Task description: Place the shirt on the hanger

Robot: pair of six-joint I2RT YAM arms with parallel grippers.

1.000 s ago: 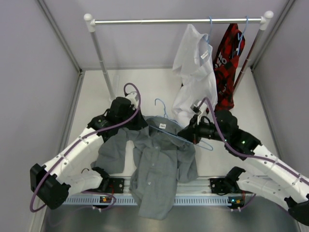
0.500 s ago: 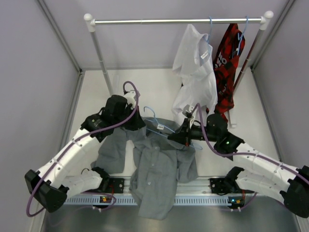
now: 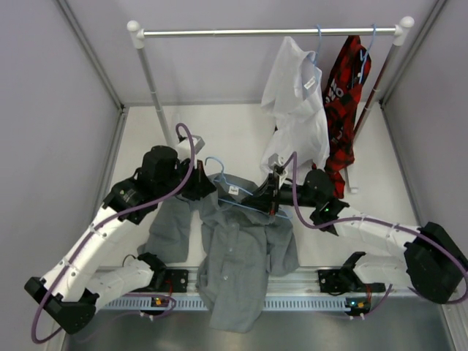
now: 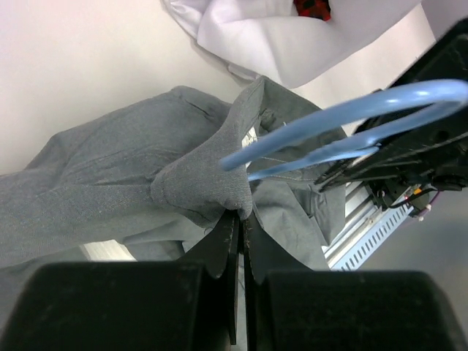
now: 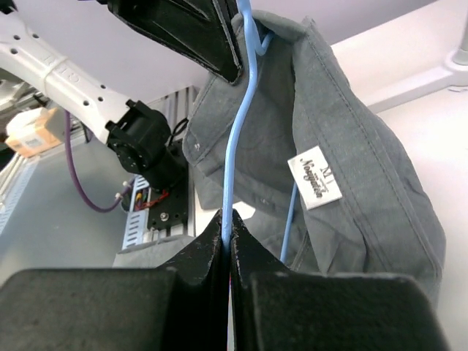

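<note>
The grey shirt (image 3: 241, 252) lies at the table's near middle, its lower part draped over the front rail. My left gripper (image 3: 207, 191) is shut on a fold of the shirt (image 4: 197, 183) near the collar and holds it raised. My right gripper (image 3: 265, 202) is shut on the wire of the light-blue hanger (image 5: 238, 146). The hanger (image 3: 241, 199) runs across the collar between the two grippers, its hook (image 3: 213, 165) pointing back left. In the right wrist view the wire passes inside the collar by the white label (image 5: 314, 179). The hanger also shows in the left wrist view (image 4: 344, 121).
A clothes rail (image 3: 219, 32) on two posts spans the back. A white shirt (image 3: 296, 110) and a red-and-black patterned shirt (image 3: 345, 91) hang at its right end on blue hangers. The metal front rail (image 3: 307, 301) runs along the near edge. Grey walls enclose the sides.
Both grippers have moved left, carrying the collar and the hanger with them. The hanger's hook has shifted left and the wire now lies deeper in the collar.
</note>
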